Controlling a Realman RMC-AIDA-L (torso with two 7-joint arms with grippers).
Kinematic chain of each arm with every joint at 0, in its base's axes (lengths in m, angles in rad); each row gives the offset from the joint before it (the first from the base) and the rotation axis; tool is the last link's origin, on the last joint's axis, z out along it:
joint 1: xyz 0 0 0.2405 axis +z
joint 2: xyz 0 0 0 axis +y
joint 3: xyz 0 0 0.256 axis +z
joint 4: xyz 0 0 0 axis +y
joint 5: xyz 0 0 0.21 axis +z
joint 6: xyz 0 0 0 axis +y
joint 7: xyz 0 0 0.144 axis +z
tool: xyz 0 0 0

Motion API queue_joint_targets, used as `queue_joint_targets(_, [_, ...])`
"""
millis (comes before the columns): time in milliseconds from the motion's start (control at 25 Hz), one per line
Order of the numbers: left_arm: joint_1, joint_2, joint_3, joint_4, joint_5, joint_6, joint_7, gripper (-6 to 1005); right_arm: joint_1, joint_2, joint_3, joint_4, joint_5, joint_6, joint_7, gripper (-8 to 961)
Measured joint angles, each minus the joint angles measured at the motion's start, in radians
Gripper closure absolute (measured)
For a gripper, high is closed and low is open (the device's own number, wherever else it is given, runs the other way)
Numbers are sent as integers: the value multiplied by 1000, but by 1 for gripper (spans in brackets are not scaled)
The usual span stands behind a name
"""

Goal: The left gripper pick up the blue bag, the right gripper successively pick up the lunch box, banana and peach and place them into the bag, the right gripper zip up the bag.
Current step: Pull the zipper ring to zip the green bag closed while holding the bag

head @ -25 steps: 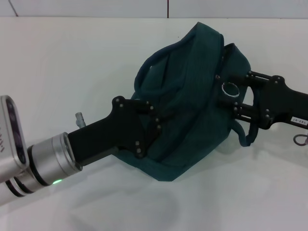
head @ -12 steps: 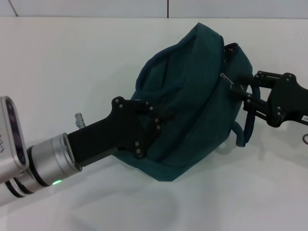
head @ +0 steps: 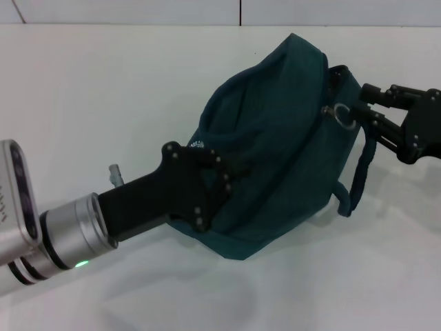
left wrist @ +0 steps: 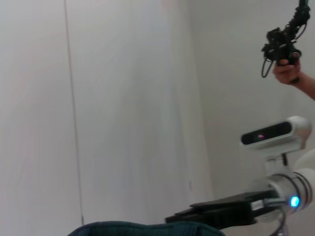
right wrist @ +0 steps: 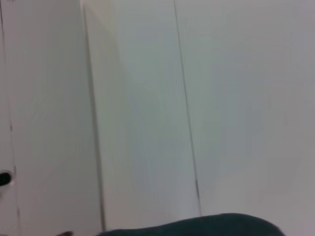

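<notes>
Here, my left gripper [head: 224, 178] stood clamped on the blue bag [head: 275, 138], lifted off the white table [head: 83, 89]. My right gripper [head: 368, 107] was open at the ring pull [head: 342, 114] at the bag's far end; a slipping pinch could have stalled the zip.

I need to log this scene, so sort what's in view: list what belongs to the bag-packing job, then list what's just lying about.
Belongs to the job:
- blue bag, held up off the table
- zipper ring on the bag
- left claw, gripping the bag's side
- right claw, at the zipper ring

Just lying about:
- nothing that I can see
</notes>
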Motion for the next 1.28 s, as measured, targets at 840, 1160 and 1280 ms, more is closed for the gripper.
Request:
queue_joint_targets(840, [-18,1,0,7,37,-5,0,955,-3,-8,35,13,-91,-53,82,468])
queue_joint_targets(1160, [-32,0,0,1,37,-17,0,955,71,-1,34,16,-192,-34,202,274])
queue_joint_targets(1280, [-32,0,0,2,37,-22,0,955,73,-7,36,16,-203,-73,219,248])
